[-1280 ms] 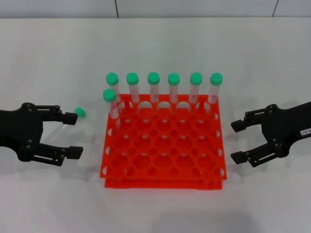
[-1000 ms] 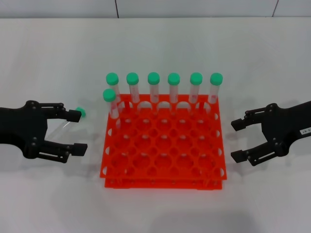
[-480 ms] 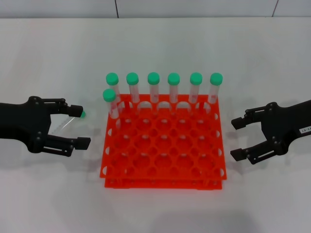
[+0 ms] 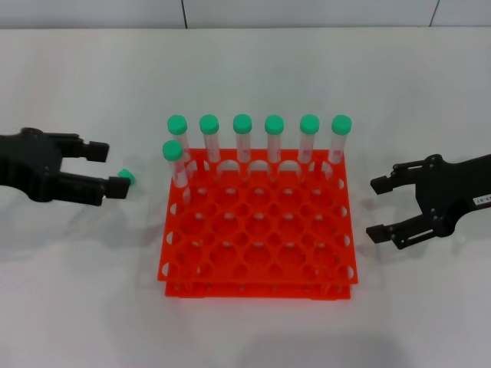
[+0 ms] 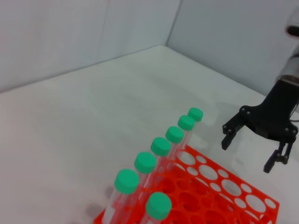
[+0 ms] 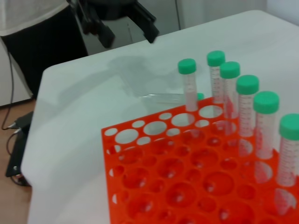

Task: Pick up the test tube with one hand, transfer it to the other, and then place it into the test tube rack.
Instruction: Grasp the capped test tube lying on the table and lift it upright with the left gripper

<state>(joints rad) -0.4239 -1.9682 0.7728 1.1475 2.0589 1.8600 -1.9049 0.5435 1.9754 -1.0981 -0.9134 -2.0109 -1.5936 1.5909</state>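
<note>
The test tube (image 4: 126, 177) lies flat on the white table left of the rack; only its green cap shows past the left gripper's near finger. Its clear body shows in the right wrist view (image 6: 161, 97). My unlabelled left gripper (image 4: 113, 169) is open and empty, over the tube's body, and the right wrist view (image 6: 117, 23) shows it clear of the tube. The orange-red rack (image 4: 257, 285) stands mid-table. My labelled right gripper (image 4: 383, 207) is open and empty right of the rack, and also shows in the left wrist view (image 5: 247, 154).
Several green-capped tubes stand in the rack (image 6: 154, 186): a full back row (image 4: 242, 138) and one (image 4: 175, 162) at the left of the second row. The rack's other holes hold nothing. The table's edge (image 6: 42, 116) shows in the right wrist view.
My left gripper first slid right along the lying tube, then pulled back left and farther from me, its fingers still wide open. The tube stayed on the table. The right gripper drifted slightly right.
</note>
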